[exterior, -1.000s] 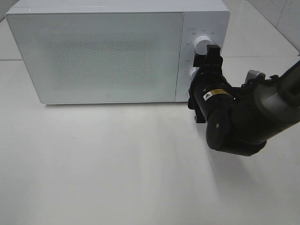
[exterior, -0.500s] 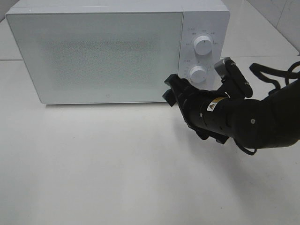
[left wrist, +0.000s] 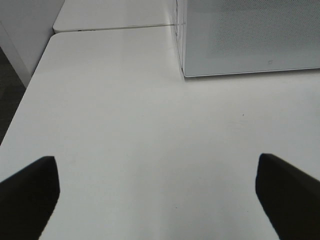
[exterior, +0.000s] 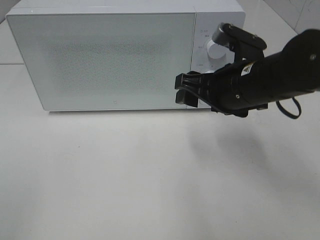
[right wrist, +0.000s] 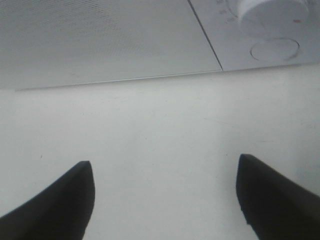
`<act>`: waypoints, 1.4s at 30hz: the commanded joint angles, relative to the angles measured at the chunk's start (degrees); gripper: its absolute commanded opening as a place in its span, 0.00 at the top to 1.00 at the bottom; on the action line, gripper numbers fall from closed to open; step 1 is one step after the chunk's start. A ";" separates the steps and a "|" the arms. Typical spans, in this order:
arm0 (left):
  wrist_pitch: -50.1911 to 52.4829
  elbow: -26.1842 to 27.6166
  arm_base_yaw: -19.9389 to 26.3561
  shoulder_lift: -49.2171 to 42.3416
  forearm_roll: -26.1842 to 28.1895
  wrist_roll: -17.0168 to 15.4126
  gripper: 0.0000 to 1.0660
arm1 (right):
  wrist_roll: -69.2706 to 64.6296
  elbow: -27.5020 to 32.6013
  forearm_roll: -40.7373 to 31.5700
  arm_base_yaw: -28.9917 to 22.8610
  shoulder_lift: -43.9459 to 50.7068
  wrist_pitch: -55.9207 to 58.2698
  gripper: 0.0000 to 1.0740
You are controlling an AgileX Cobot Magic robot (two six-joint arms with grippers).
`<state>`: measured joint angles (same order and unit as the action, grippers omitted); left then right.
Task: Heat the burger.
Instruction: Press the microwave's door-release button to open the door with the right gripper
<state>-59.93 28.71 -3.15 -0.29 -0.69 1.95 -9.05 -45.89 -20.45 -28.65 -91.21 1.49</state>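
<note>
Hovering right gripper point(exterior: 181, 91): jaws apart, empty, near microwave point(exterior: 100, 55) door edge.
Left gripper point(left wrist: 157, 192): jaws apart, empty.
Risk: fingertips may slip off the flush door.

HIDDEN: right arm point(exterior: 270, 75) covers much of your microwave point(exterior: 100, 60) control panel point(exterior: 207, 21) | UNREADABLE: dial markings point(exterior: 204, 34) too small | CUT OFF: dial point(right wrist: 270, 6), right wrist view

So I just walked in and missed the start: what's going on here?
The right gripper hovers in front of the white microwave, close to the right edge of its closed door, just beside the control panel. Its fingers are apart and hold nothing. The left gripper hangs open over the white table, away from the microwave. No burger shows in any view; whether it sits inside, the frosted door does not reveal.
</note>
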 commanded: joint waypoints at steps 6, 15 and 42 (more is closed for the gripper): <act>0.46 -0.17 0.23 -1.32 0.17 0.11 0.06 | 2.75 -8.31 14.09 0.40 6.70 23.84 0.29; 0.46 -0.17 0.23 -1.32 0.17 0.11 0.06 | 3.04 -8.37 14.44 0.40 15.81 32.20 0.29; 0.46 -0.17 0.23 -1.32 0.17 0.11 0.06 | 6.02 5.61 18.45 2.81 54.49 51.34 0.29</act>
<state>-59.93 28.71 -3.15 -0.29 -0.69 2.01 -4.13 -40.79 -2.52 -26.01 -37.53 52.31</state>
